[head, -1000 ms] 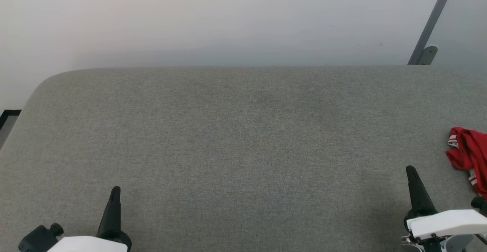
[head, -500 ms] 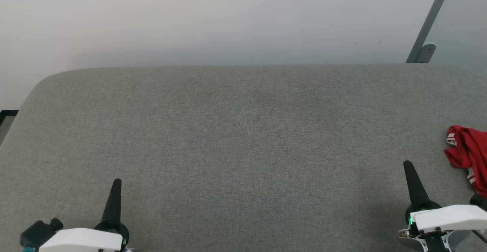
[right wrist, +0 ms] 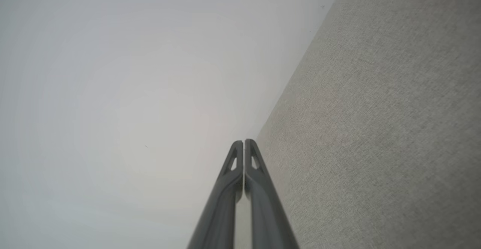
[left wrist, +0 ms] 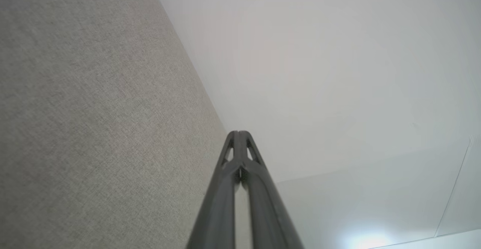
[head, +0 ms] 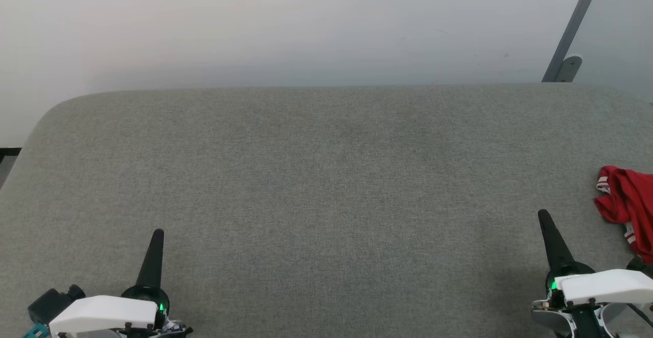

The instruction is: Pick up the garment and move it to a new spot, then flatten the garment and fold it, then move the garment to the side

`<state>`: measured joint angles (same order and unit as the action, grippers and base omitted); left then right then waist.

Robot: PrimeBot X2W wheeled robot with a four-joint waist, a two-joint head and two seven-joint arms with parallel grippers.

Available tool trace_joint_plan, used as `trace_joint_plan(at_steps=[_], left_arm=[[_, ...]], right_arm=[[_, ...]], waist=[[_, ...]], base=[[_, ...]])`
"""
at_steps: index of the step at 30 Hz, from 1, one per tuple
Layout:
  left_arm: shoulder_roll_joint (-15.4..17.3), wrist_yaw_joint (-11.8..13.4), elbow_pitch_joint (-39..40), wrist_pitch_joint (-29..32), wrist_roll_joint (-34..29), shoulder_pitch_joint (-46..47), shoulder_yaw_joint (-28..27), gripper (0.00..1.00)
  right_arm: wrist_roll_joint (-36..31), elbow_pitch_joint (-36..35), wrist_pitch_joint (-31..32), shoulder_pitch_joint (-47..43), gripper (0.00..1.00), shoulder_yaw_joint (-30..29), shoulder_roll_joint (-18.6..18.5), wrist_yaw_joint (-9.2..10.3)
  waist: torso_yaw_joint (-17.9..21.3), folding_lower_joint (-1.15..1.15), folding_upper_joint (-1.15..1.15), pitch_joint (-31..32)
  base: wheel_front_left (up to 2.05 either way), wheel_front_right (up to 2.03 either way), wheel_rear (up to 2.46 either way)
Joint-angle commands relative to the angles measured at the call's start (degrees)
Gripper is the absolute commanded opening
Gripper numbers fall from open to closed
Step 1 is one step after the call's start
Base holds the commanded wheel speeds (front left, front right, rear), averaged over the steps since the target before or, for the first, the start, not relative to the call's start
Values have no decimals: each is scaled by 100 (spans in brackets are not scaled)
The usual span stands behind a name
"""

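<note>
The garment [head: 630,203], red with white-and-red striped trim, lies crumpled at the far right edge of the grey fabric surface [head: 326,175] in the head view, partly cut off by the frame. My right gripper [head: 542,214] is shut, empty, just left of and nearer than the garment, apart from it. At the lower left my left gripper [head: 158,233] is shut and empty, far from the garment. In the left wrist view the left gripper [left wrist: 238,132] has both fingers pressed together; in the right wrist view the right gripper [right wrist: 244,142] is likewise closed.
A pale wall [head: 306,27] rises behind the surface's far edge. A grey metal strut with a bracket [head: 566,47] leans at the back right. The surface's rounded left corner [head: 51,113] drops off toward a dark floor strip.
Both grippers have crept a little farther up the head view. The whole picture has shifted slightly, so the camera moved; the garment lies as before.
</note>
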<state>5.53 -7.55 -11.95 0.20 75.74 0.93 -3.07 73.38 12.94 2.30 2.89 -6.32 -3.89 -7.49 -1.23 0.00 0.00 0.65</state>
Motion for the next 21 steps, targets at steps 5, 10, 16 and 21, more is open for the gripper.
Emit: trace_joint_plan(at_steps=[5,10,16,21], left_arm=[[-15,8,-2,84,260,172,-63,0],[-42,8,-34,147,484,213,-91,0],[-72,9,-68,229,706,289,-125,0],[-92,10,-97,293,912,332,-153,0]], right_arm=[[283,-18,81,133,0,-17,14,-1],[507,-1,128,159,0,-19,29,0],[760,22,183,191,0,-21,45,0],[972,39,232,235,0,-21,57,0]], waist=[[12,0,0,-8],[25,0,0,-17],[41,0,0,-27],[54,0,0,-36]], base=[[0,0,0],[0,0,0],[0,0,0],[0,0,0]])
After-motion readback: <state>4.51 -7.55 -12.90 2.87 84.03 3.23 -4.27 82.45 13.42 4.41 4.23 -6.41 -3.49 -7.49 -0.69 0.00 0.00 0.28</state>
